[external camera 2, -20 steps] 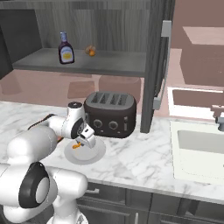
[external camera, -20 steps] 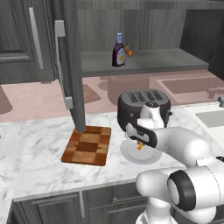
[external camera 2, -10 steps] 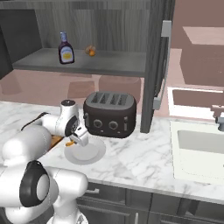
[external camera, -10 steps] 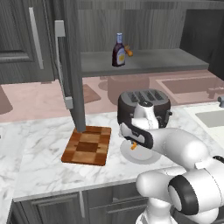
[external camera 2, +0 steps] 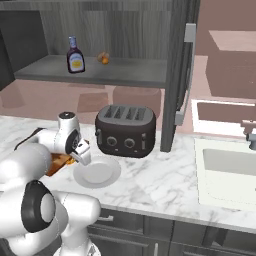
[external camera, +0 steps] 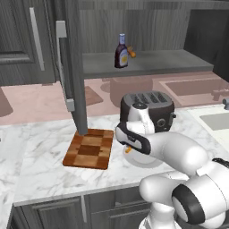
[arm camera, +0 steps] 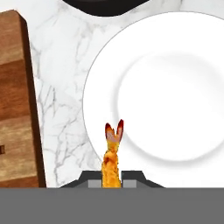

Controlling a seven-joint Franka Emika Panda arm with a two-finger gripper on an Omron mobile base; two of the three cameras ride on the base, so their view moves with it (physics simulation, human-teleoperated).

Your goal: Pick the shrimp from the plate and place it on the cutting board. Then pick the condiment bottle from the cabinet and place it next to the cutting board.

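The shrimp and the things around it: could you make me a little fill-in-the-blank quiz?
1. The gripper is shut on the ____.
2. The plate now holds ____.
3. The condiment bottle stands in the ____.
4. The black appliance behind the plate is a ____.

Missing words: shrimp; nothing; cabinet; toaster.

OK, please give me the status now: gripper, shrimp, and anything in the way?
Gripper shut on shrimp, lifted above plate rim. Cutting board beside it, nothing on it. Nothing between.

cutting board [external camera: 89,148]: checkered wood, matt | plate [arm camera: 175,100]: smooth white glaze | counter [external camera: 40,174]: veined marble
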